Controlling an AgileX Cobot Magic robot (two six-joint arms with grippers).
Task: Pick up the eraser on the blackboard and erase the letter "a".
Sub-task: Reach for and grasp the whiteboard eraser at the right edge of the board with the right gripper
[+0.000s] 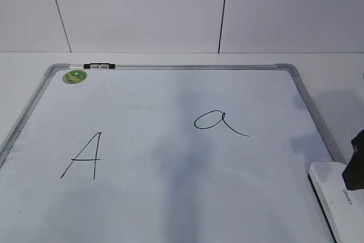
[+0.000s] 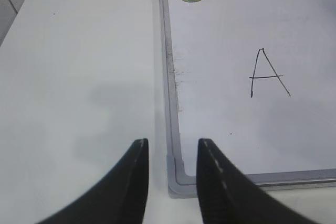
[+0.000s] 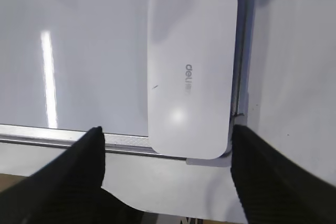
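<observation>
The blackboard (image 1: 170, 197) is a white board in a silver frame, lying flat. The letter "a" (image 1: 211, 120) is written right of its middle. The eraser (image 1: 333, 192), a flat white block with grey lettering, lies on the board's near right corner. In the right wrist view the eraser (image 3: 191, 66) lies just ahead of my right gripper (image 3: 167, 135), whose open fingers stand wider than the block and touch nothing. A dark part of the right gripper (image 1: 356, 164) shows above the eraser. My left gripper (image 2: 170, 148) is open and empty over the board's near left corner (image 2: 181, 179).
A capital "A" (image 1: 85, 156) is on the board's left half, also in the left wrist view (image 2: 268, 74). A green round sticker (image 1: 74, 75) sits in the far left corner. A black clip (image 1: 99, 66) is on the far frame. White table (image 2: 79, 77) surrounds the board.
</observation>
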